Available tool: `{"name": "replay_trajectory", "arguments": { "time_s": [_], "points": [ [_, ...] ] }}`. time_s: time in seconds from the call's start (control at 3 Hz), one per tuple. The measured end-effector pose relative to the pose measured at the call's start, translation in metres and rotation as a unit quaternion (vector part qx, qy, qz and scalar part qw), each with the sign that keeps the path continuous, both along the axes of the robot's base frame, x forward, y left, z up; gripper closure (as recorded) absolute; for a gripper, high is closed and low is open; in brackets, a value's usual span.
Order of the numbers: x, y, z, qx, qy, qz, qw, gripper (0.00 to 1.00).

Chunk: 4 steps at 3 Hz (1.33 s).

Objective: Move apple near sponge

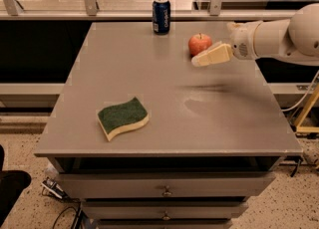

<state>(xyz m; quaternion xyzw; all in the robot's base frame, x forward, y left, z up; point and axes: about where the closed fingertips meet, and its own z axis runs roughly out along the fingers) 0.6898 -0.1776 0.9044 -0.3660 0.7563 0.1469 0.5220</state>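
Note:
The red-orange apple point(199, 43) stands on the grey table point(164, 98) at the back right. The sponge point(122, 118), green on top and pale yellow beneath, lies flat at the front left, far from the apple. My gripper point(198, 61) reaches in from the right on a white arm point(279, 39). Its cream tip points left and down, just in front of the apple and to its right, close to it. The apple rests on the table and is not held.
A blue can point(161, 15) stands upright at the table's back edge, left of the apple. Drawers point(167, 189) run under the table front. A rail and glass lie behind the table. A yellow stand point(309, 108) is at the right.

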Motion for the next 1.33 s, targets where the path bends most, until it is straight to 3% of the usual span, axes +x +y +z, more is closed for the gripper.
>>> {"name": "replay_trajectory", "arguments": {
  "time_s": [1.0, 1.33],
  "points": [
    [0.047, -0.002, -0.052, 0.050, 0.038, -0.034, 0.9975, 0.00],
    [0.065, -0.006, -0.057, 0.064, 0.046, -0.046, 0.9958, 0.05]
  ]
}}
